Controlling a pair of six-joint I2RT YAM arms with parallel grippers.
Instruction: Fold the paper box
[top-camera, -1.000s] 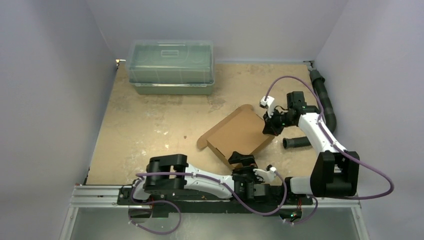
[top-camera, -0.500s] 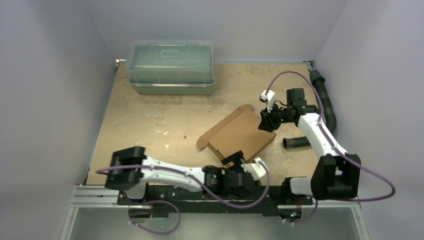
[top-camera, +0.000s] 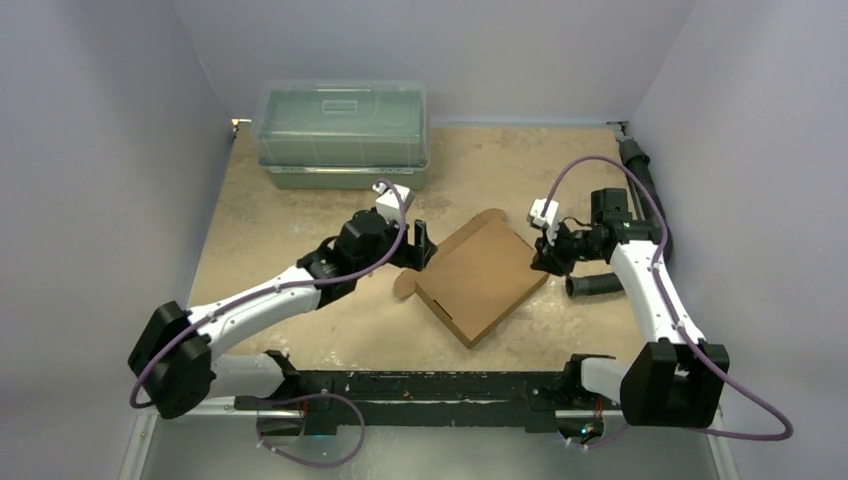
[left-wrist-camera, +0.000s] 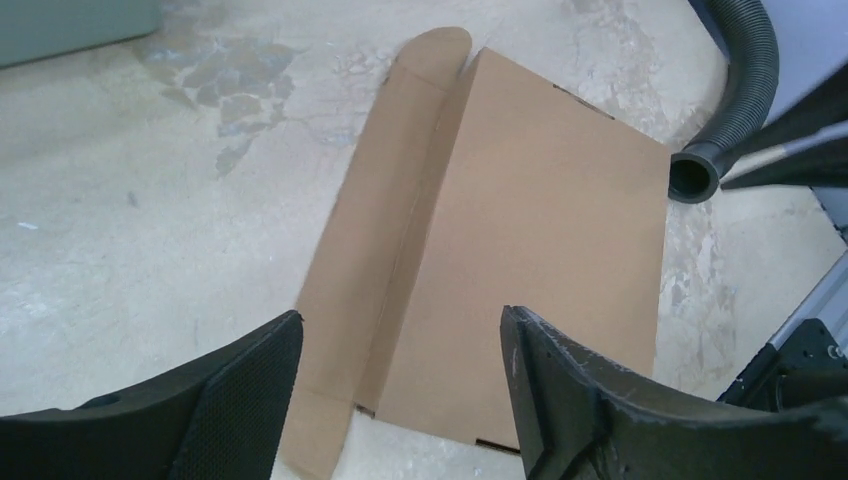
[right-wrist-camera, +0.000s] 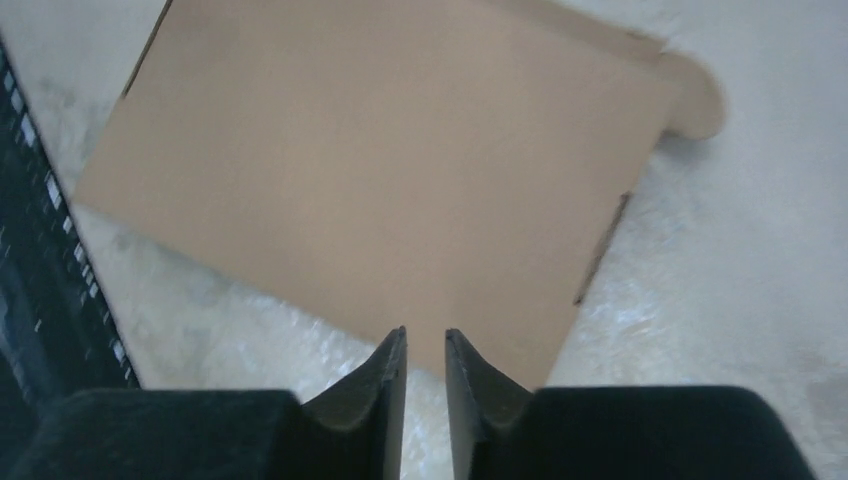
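A: Top view first. Where's the paper box (top-camera: 482, 278)?
B: Mid table (top-camera: 290, 230), lying flat, turned diagonal, with its side flap (top-camera: 404, 284) out to the left. The left gripper (top-camera: 420, 246) is just beside that far-left edge and the right gripper (top-camera: 541, 262) is at the right corner. Can't tell if it's touching there.
A: Left wrist?
B: Its fingers (left-wrist-camera: 245, 395) are spread wide with nothing between them, hovering over the paper box (left-wrist-camera: 530, 240). The side flap (left-wrist-camera: 375, 250) lies flat on the table beside the main panel.
A: Right wrist?
B: Here the fingers (right-wrist-camera: 388, 375) are pinched to a thin slit, empty, over the box's near edge (right-wrist-camera: 380, 170).
A: Handling?
B: Likely light, stiff corrugated board that bends only along the scored creases. It will probably skate on the table if pushed. I'd pinch the side flap's free edge and pin the main panel with the other arm. The flat-lying edges look hard to get under.
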